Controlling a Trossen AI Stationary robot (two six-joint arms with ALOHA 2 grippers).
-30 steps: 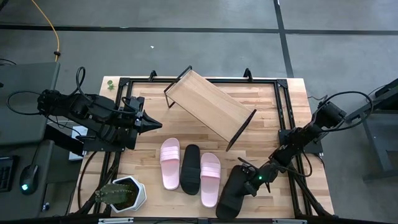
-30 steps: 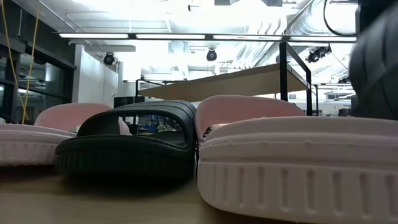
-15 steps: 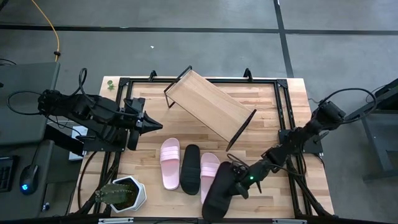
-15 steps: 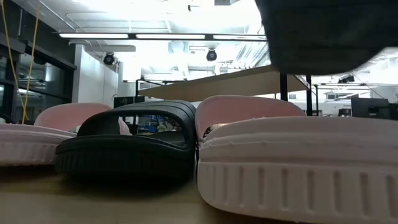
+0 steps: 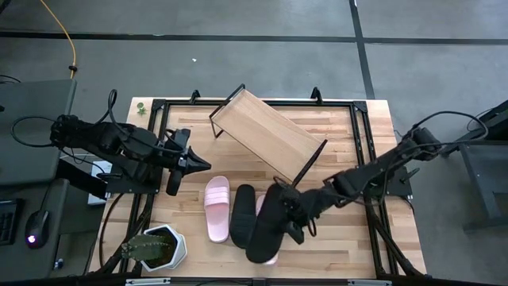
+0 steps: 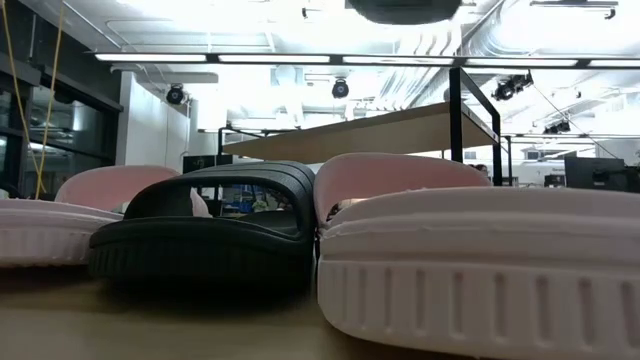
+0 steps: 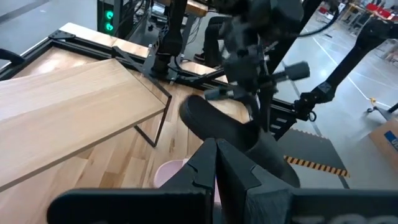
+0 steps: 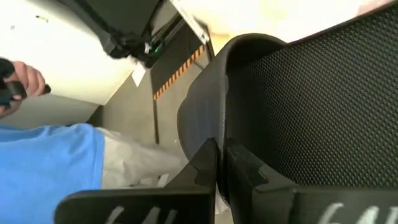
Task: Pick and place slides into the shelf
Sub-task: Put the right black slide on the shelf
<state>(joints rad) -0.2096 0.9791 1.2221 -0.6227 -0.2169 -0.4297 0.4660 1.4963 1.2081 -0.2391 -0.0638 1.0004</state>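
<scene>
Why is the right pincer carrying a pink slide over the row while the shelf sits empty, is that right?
Not quite: the slide in the right pincer is black, not pink. The high view shows the black slide held over the row on the table, partly covering a pink slide. The rest holds: the shelf has nothing on it.

The matt black slide (image 5: 264, 230) has a mesh-textured sole; the shelf (image 5: 268, 133) is smooth pale wood.

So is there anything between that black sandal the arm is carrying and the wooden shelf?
Nothing visible. The right hand holds the black slide in the air above the slides on the table, and the shelf is bare, with open tabletop between.
</scene>
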